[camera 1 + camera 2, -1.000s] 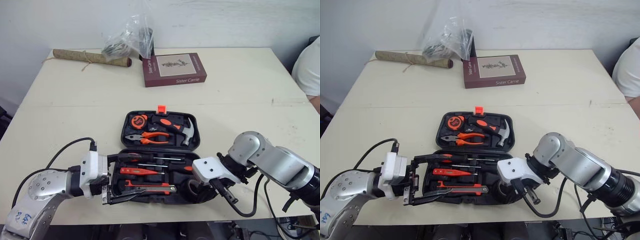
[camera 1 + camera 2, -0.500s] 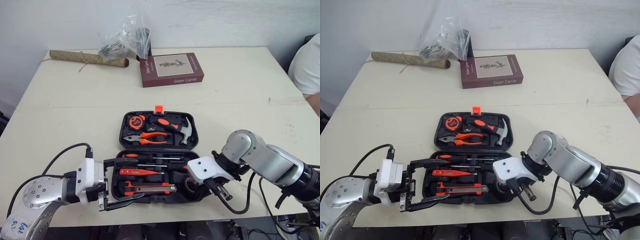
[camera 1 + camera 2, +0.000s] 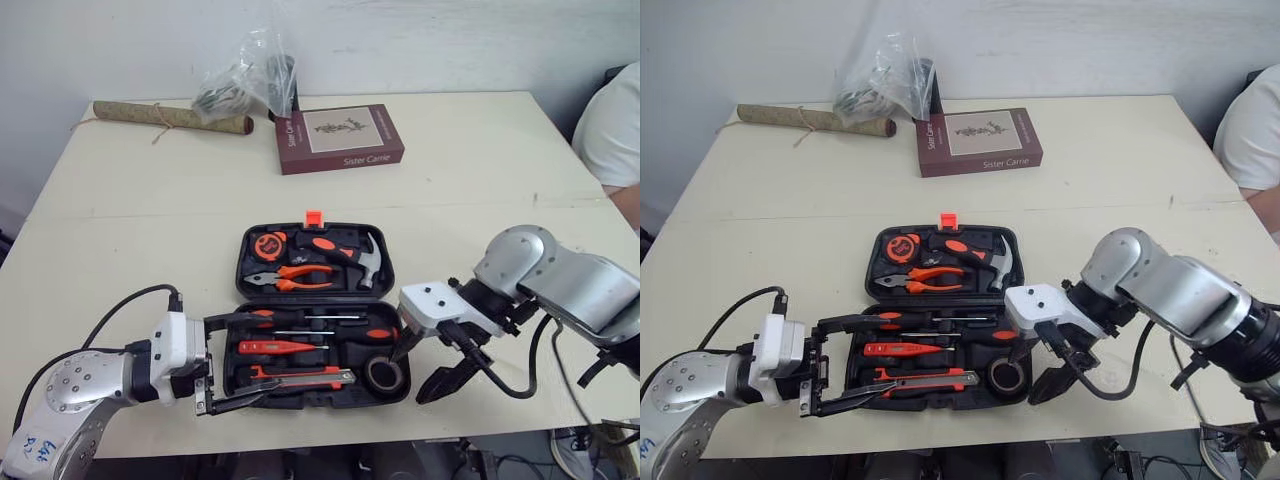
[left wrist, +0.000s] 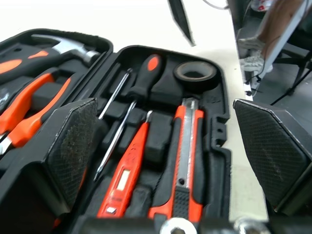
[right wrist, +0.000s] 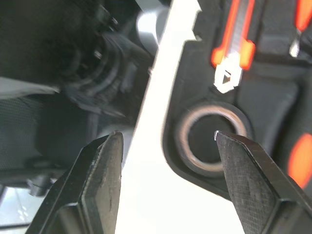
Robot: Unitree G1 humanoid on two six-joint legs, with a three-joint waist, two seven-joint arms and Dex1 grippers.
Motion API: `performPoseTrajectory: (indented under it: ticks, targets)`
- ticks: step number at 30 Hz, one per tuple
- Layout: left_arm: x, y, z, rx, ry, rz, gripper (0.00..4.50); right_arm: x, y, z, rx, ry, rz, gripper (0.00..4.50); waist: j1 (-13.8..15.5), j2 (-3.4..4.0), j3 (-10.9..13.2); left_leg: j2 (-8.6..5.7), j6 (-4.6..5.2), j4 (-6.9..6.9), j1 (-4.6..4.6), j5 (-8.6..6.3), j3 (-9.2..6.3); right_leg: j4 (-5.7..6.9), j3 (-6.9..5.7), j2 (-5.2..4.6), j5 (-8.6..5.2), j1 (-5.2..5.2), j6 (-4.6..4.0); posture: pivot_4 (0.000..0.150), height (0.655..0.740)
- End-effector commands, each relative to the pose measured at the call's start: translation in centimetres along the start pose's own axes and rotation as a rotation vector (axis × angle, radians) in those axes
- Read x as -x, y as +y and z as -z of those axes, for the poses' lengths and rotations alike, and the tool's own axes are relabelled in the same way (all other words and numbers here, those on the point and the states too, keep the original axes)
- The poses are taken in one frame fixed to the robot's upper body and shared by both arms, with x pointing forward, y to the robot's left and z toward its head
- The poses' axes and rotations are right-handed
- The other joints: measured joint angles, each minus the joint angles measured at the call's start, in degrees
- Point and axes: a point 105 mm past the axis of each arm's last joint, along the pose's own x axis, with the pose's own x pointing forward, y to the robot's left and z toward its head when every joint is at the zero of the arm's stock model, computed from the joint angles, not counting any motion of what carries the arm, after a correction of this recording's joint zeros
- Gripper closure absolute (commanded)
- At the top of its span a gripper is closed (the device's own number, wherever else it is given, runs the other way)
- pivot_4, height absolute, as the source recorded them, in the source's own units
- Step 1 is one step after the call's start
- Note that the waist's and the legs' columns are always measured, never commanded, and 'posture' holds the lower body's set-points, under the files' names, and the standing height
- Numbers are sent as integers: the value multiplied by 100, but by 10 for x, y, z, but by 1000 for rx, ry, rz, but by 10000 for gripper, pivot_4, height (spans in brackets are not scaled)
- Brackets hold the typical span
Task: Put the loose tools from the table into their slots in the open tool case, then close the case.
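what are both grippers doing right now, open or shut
Left gripper: open, empty, over the tool case.
Right gripper: open, empty, by the tape roll.

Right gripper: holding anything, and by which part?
Nothing. The right gripper is open, its fingers straddling the tool case rim by the tape roll lying in its slot.

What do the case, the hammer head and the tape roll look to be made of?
Case: moulded black plastic with a matte finish, judging by its shaped tool recesses and rounded rim.
Hammer head: bare metal, probably polished steel, since it is silver and shines.
Tape roll: likely black vinyl tape, slightly glossy and wound in a ring. Its core material cannot be told.
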Motion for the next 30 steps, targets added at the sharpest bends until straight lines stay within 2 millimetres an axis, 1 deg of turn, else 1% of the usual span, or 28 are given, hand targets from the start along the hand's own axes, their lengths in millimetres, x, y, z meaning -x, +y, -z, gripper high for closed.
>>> performPoseTrajectory:
  ticks: [1, 2, 3, 4, 5, 7, 8, 12, 14, 16, 18, 22, 25, 27, 29, 30]
  targets:
    - [3, 1, -6, -46, -4, -14, 0, 10, 7, -14, 48, -234, -51, 15826, 6, -1, 1, -2, 2, 0, -1, -1, 2, -2, 0, -1, 0, 2, 0, 1500, 7400]
    - [3, 1, -6, -46, -2, -15, 0, 11, 7, -19, 56, -345, -56, 19102, 9, -5, 0, -4, 3, 1, -1, -1, 2, -2, -1, -1, 1, 2, 1, 1500, 7400]
    - [3, 1, -5, -45, 0, -17, 0, 12, 7, -17, 45, -405, -49, 21693, 11, -6, 0, -3, 4, 1, 0, -1, 2, -2, -1, 0, 1, 7, 2, 1500, 7400]
    - [4, 1, -5, -45, 2, -18, 0, 9, 5, -10, 21, -411, -25, 25256, 13, -7, -1, -2, 4, 2, 0, -1, 1, -2, -2, 2, 1, 7, 2, 1500, 7400]
    - [4, 1, -4, -44, 4, -19, 0, 4, 0, -3, 21, -411, 21, 30176, 14, -7, -1, -2, 4, 2, 0, -1, 1, -2, -4, 7, 1, 7, 2, 1500, 7400]
    - [5, 2, -3, -43, 8, -19, 0, -8, -9, 6, 78, -422, 103, 40143, 24, -9, -1, -2, 4, 2, 0, -1, 1, -1, -4, 8, 1, 7, 2, 1500, 7400]
    - [5, 3, -2, -42, 9, -19, 0, -13, -13, 7, 110, -437, 139, 44121, 21, -10, -2, -2, 5, 3, 0, -1, 2, -1, -6, 11, 1, 7, 2, 1500, 7400]
    - [8, 5, 2, -41, 17, -20, 0, -31, -21, 12, 146, -472, 187, 44624, 6, -8, -1, -4, 3, 5, 2, 1, 8, 11, -7, 30, 2, 1, 3, 1500, 7400]
    - [12, 6, 7, -38, 22, -28, 0, -43, -29, 29, 143, -417, 232, 44624, 5, -8, -1, -1, 2, 5, 3, 1, 9, 11, -6, 31, 2, 0, 3, 1500, 7400]
    - [16, 6, 11, -35, 32, -34, 0, -55, -29, 48, 143, -340, 230, 44624, 9, -9, -1, -1, 2, 4, 3, 1, 9, 10, -7, 33, 2, 1, 3, 1500, 7400]
    - [21, 5, 14, -35, 42, -38, 0, -60, -29, 61, 120, -312, 237, 44624, 9, -12, -4, -5, 2, 4, 4, 1, 9, 10, -8, 34, 1, 1, 3, 1500, 7400]
    - [30, 5, 19, -41, 54, -47, 0, -63, -30, 76, 127, -274, 258, 44624, 18, -37, -19, -4, 3, 5, 23, 0, 8, 7, -10, 29, 1, 20, 3, 1500, 7400]
    - [34, 8, 21, -43, 52, -66, 0, -62, -31, 79, 176, -280, 281, 44624, 16, -44, -27, 1, 1, 4, 31, -3, 4, 3, -9, 14, 1, 28, 3, 1500, 7400]
    - [36, 11, 22, -44, 51, -93, 0, -59, -33, 75, 209, -307, 310, 44624, 15, -45, -28, 2, -2, 3, 34, -5, 1, 1, -8, 5, 1, 33, 3, 1500, 7400]
    - [40, 19, 21, -39, 36, -154, 0, -49, -32, 64, 188, -389, 332, 44624, 14, -44, -28, 2, -3, 3, 37, -6, -1, -1, -6, 2, 1, 39, 3, 1500, 7400]
    - [43, 26, 21, -42, 37, -196, 0, -36, -35, 53, 156, -459, 380, 44624, 18, -42, -27, 2, -3, 3, 37, -6, -2, -1, -5, 0, 1, 39, 3, 1500, 7400]
